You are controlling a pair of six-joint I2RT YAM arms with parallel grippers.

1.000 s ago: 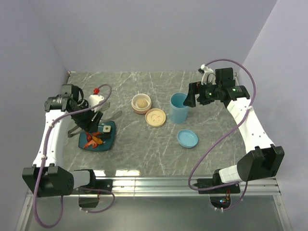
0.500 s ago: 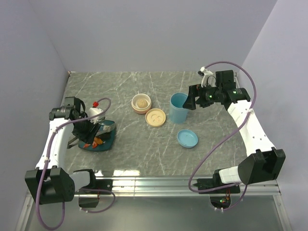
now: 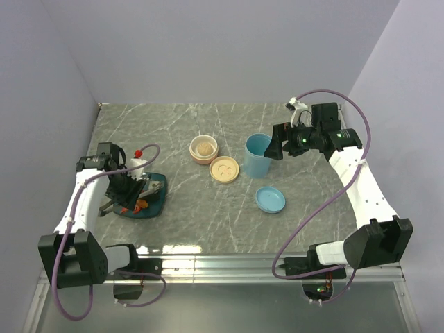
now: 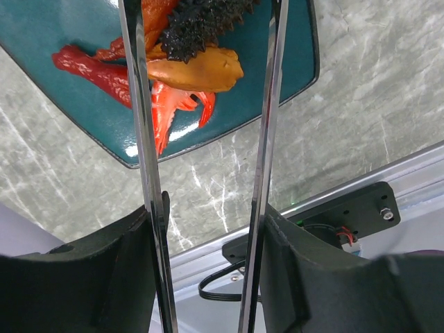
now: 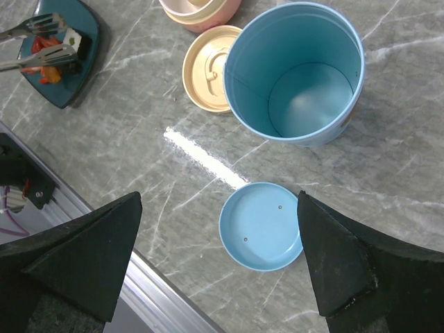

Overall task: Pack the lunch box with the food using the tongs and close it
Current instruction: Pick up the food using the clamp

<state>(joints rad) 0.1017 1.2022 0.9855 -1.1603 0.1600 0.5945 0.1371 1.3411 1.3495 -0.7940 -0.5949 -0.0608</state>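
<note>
My left gripper is shut on the tongs, one silvery arm pressed against each finger. The tong arms reach over the dark teal plate and straddle the food: an orange piece, a black spiky piece and red shrimp-like pieces. From above, the left gripper hangs over the plate. The lunch box is a blue cylinder, standing open and empty. My right gripper stands open just right of the cylinder, above the blue lid, holding nothing.
A pink bowl holding a pale beige ball stands left of the blue cylinder. A beige lid lies in front of it. The blue lid lies upturned near the front. The metal rail marks the near table edge.
My left arm has swung toward the near edge and lowered the tongs onto the food on the plate, and the tong arms stand closer together. The right arm has barely moved.
</note>
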